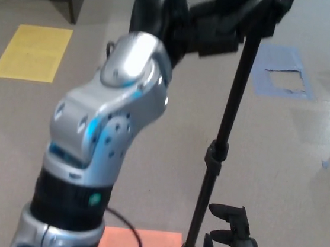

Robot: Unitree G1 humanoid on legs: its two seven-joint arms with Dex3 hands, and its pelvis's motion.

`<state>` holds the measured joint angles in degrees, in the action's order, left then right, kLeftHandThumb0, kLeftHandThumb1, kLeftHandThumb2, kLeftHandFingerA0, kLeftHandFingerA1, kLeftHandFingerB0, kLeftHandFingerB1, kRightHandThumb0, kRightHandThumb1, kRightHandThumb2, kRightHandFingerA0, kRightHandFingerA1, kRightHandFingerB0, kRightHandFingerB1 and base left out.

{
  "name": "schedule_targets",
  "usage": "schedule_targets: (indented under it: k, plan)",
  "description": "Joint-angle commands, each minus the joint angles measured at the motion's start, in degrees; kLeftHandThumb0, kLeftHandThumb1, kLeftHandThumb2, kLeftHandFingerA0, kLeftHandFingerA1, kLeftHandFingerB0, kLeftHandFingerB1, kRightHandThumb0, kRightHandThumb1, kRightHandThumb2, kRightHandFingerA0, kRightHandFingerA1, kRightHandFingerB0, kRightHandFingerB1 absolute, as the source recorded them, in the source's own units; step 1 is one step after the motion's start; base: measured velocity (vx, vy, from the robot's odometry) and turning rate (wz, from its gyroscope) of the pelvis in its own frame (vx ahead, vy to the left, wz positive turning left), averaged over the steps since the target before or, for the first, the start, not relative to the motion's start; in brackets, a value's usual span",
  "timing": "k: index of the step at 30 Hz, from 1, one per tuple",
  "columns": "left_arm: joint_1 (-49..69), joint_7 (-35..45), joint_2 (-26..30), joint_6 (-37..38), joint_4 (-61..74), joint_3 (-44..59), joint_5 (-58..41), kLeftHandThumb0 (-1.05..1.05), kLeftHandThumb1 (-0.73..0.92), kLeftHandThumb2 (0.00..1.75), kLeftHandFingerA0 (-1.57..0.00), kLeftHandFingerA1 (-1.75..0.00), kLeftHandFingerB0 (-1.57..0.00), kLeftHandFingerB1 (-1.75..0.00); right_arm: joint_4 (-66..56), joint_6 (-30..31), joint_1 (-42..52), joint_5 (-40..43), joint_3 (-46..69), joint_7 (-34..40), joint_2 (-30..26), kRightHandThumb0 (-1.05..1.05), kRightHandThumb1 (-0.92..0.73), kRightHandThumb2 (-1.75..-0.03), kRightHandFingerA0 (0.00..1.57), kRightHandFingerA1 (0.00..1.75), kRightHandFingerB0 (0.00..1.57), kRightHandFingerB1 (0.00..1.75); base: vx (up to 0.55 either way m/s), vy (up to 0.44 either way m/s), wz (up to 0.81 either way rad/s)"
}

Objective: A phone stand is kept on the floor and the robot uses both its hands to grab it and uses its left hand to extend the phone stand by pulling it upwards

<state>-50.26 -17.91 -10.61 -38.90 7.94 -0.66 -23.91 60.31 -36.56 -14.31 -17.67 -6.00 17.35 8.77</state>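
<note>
Your left hand (225,17), at 12 o'clock, is clamped on the top of the phone stand (227,124), whose pole looks well extended; right hand (231,244), fingers spread, sits at 5 o'clock beside its base.

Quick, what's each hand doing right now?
Left hand: shut on the phone stand, near its top.
Right hand: low beside the pole; grip cannot be told.
</note>
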Motion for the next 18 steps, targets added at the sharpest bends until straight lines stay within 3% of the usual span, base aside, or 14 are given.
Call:
schedule_targets:
  k: [1,2,4,5,9,10,18]
  plan:
    - [-54.2,-7.3,0.2,4.3,-12.5,17.2,-16.4,-0.17,0.43,1.00,-0.99,-1.75,-0.39,-0.97,2.7,-0.1,0.4,2.8,2.2,1.3,-1.2,-1.05,-0.73,-1.21,1.44,1.37,1.13,1.23,0.00,0.000,0.00]
    - [-54.7,-7.3,0.3,4.2,-13.0,17.4,-16.5,-0.13,0.41,1.01,-1.00,-1.75,-0.40,-1.12,2.7,-0.1,0.4,2.8,2.2,1.4,-1.3,-1.05,-0.73,-1.21,1.45,1.38,1.16,1.25,0.00,0.000,0.00]
    - [-55.5,-7.6,0.2,4.9,-13.7,17.8,-16.2,-0.12,0.42,0.99,-0.99,-1.75,-0.39,-1.15,2.4,0.2,0.4,2.8,2.2,1.3,-1.5,-1.05,-0.73,-1.21,1.44,1.38,1.15,1.25,0.00,0.000,0.00]
    - [-55.6,-7.8,0.0,5.1,-13.8,18.0,-16.5,-0.12,0.42,0.99,-0.98,-1.75,-0.40,-1.36,2.4,0.0,0.4,2.7,2.2,1.4,-1.5,-1.05,-0.73,-1.21,1.44,1.38,1.16,1.26,0.00,0.000,0.00]
    - [-56.3,-7.7,-0.1,4.7,-14.3,18.6,-16.9,-0.11,0.42,1.00,-0.98,-1.75,-0.41,-1.19,2.8,-0.2,0.5,2.2,1.9,2.2,-1.4,-1.05,-0.74,-1.21,1.38,1.36,1.18,1.29,0.00,0.000,0.00]
    - [-56.5,-7.5,-0.1,4.6,-14.6,18.8,-17.0,-0.12,0.42,1.01,-0.98,-1.75,-0.43,-1.00,2.8,-0.3,0.7,2.2,1.8,2.2,-1.4,-1.05,-0.74,-1.21,1.37,1.36,1.17,1.29,0.00,0.000,0.00]
    - [-58.1,-7.4,0.0,4.9,-15.8,19.3,-15.3,-0.10,0.39,1.04,-1.01,-1.75,-0.43,-0.93,2.8,-0.4,1.1,2.6,2.1,1.6,-1.3,-1.05,-0.72,-1.21,1.49,1.40,1.16,1.24,0.00,0.000,0.00]
